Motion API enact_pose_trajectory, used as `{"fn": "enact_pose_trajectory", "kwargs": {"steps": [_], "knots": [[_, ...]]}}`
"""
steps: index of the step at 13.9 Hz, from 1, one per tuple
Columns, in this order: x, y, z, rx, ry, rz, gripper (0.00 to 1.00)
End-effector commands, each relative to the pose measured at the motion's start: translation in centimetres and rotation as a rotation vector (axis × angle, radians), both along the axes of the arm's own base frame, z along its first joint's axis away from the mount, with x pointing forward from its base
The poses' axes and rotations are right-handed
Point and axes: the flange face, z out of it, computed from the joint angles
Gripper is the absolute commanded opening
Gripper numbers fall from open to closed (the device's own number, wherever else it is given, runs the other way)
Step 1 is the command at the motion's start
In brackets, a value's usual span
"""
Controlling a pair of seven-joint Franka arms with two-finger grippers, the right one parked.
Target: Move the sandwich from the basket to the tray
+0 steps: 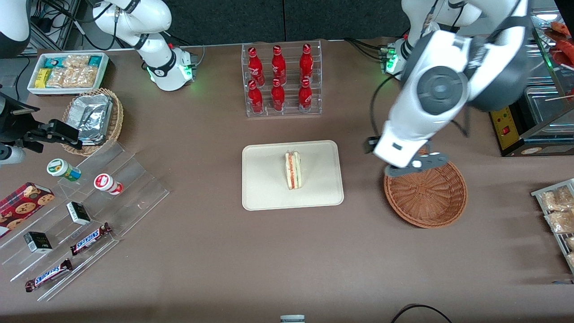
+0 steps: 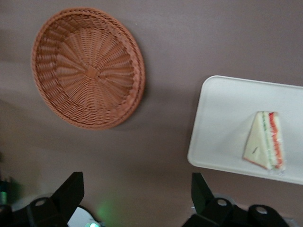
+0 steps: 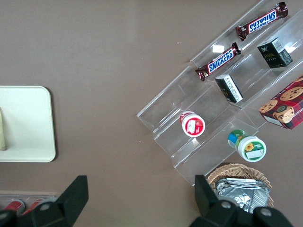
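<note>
The sandwich (image 1: 293,170) (image 2: 266,140), a white bread wedge with red and yellow filling, stands on its edge in the middle of the cream tray (image 1: 264,179) (image 2: 222,123) (image 3: 23,123). The reddish-brown wicker basket (image 1: 426,197) (image 2: 87,66) sits beside the tray toward the working arm's end and holds nothing. My left gripper (image 1: 416,164) (image 2: 135,194) hangs open above the basket's rim that lies farther from the front camera. Its dark fingers (image 2: 71,189) are spread wide with only bare table between them.
A clear rack of red bottles (image 1: 281,80) stands farther from the front camera than the tray. Toward the parked arm's end are a tan basket of foil packets (image 1: 94,119), a white snack bin (image 1: 67,72) and an acrylic stepped display (image 1: 89,211). A wire rack of snacks (image 1: 558,211) is at the working arm's end.
</note>
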Motion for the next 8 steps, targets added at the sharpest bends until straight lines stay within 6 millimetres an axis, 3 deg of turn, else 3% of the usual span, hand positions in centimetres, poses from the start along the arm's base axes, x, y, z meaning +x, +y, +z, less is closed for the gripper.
{"fn": "enact_pose_trajectory", "kwargs": {"steps": [1,4,8], "knots": [[-1.8,5.7,3.1,-0.009,0.02,-0.086,1.0],[-3.6,11.9,5.9,-0.046,0.062,-0.195,1.0],[-6.3,15.8,7.9,-0.064,0.058,-0.265,1.0]]}}
